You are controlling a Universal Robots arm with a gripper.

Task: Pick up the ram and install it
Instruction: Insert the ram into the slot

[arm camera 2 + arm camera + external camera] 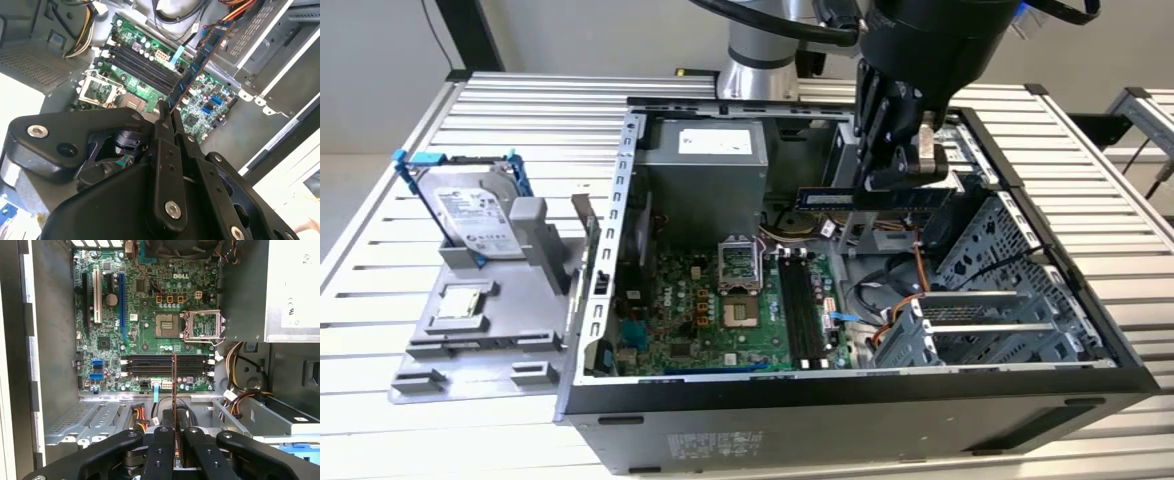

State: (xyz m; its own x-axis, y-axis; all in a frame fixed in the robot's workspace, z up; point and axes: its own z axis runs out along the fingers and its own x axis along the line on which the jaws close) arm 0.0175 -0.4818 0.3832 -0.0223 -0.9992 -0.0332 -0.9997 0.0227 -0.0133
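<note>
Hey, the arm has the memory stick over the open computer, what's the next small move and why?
Probably a wrist turn. The gripper is shut on the ram above the open case, and in the first wrist view the ram's edge runs crosswise to the long black sockets, so it likely needs lining up.

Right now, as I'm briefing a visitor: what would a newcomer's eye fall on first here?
The black gripper holds the thin dark ram stick level above the open black computer case. Below lies the green motherboard with long black memory sockets; on the exterior view's left, a silver hard drive with blue rails stands in a grey holder.
</note>
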